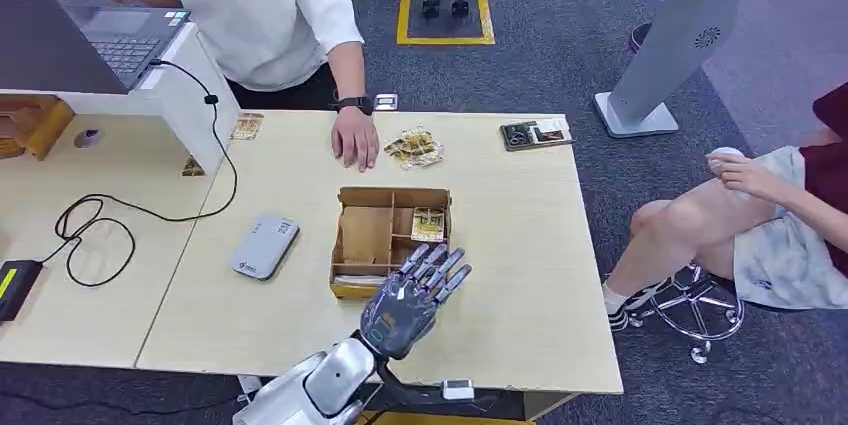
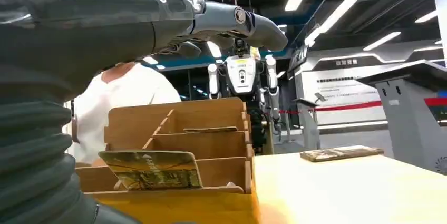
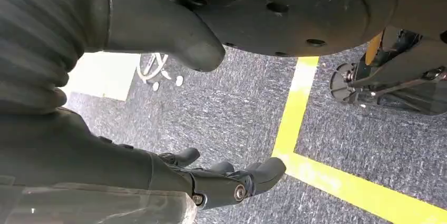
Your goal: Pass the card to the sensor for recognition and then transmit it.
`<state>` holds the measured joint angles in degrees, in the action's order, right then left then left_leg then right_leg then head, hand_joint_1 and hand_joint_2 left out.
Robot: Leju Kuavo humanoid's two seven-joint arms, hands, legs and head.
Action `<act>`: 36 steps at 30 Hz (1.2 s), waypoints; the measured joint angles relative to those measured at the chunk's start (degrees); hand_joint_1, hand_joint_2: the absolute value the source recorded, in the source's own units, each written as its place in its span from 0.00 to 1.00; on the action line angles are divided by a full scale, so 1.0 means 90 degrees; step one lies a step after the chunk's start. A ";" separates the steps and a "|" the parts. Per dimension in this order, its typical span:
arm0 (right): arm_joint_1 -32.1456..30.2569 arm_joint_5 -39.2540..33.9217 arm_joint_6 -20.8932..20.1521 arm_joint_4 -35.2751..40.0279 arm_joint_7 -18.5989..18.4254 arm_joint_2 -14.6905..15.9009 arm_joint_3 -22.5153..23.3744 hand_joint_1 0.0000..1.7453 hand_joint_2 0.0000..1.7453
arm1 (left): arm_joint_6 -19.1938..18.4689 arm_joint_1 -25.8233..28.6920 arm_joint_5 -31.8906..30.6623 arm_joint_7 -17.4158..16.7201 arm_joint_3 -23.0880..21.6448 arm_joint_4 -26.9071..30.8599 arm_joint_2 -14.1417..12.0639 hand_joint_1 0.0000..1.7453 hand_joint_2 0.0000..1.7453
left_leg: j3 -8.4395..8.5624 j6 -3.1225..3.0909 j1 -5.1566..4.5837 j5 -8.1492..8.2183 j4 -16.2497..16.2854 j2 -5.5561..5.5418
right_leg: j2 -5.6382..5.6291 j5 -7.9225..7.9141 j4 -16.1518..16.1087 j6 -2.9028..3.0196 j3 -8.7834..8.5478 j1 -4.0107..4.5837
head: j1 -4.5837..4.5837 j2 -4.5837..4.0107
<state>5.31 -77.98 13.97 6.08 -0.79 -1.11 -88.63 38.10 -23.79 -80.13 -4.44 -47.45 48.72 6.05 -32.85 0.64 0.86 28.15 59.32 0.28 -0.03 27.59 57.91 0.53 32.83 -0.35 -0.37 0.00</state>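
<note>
One card (image 1: 428, 224) is seen standing in the wooden box (image 1: 364, 235); its print cannot be read. Beside the box, the left hand (image 1: 410, 297) is held spread, empty. The right hand (image 3: 211, 182) hangs loosely apart, holding nothing.

My left hand (image 1: 408, 297) hovers with spread fingers (image 1: 440, 267) over the near edge of the cardboard box (image 1: 388, 236), whose dividers wall in a card (image 1: 428, 224). Bare worktop (image 1: 520, 245) lies right of it. Beyond, a person's hand (image 1: 355, 137) rests beside loose cards (image 1: 414, 148); the reader (image 1: 265, 245) sits left.
</note>
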 joint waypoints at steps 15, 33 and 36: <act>-0.0002 -0.0063 -0.0007 0.0000 0.0000 0.0002 0.0000 0.00 1.00 | -0.0002 -0.0195 0.0141 -0.0010 -0.0146 -0.0007 0.0051 0.00 1.00 | 0.0000 0.0000 0.0000 0.0000 0.0000 0.0000 | 0.0000 0.0000 0.0000 0.0000 0.0000 0.0000 | 0.0002 0.0000; -0.0003 -0.0066 -0.0007 0.0000 0.0000 0.0002 -0.0002 0.00 1.00 | -0.0002 -0.0236 0.0194 -0.0007 -0.0177 -0.0056 0.0063 0.00 1.00 | 0.0000 0.0000 0.0000 0.0000 0.0000 0.0000 | 0.0000 0.0000 0.0000 0.0000 0.0000 0.0000 | 0.0002 0.0000; -0.0002 -0.0066 -0.0007 0.0000 0.0000 0.0002 0.0000 0.00 1.00 | -0.0012 -0.0241 0.0194 -0.0007 -0.0177 -0.0056 0.0063 0.00 1.00 | 0.0000 0.0000 0.0000 0.0000 0.0000 0.0000 | 0.0000 0.0000 0.0000 0.0000 0.0000 0.0000 | 0.0002 0.0000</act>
<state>5.28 -78.58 13.90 6.08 -0.79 -1.09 -88.63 37.99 -25.95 -78.38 -4.50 -49.05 48.22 6.62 -32.85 0.64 0.86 28.15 59.32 0.28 -0.03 27.59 57.91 0.53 32.83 -0.35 -0.35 0.00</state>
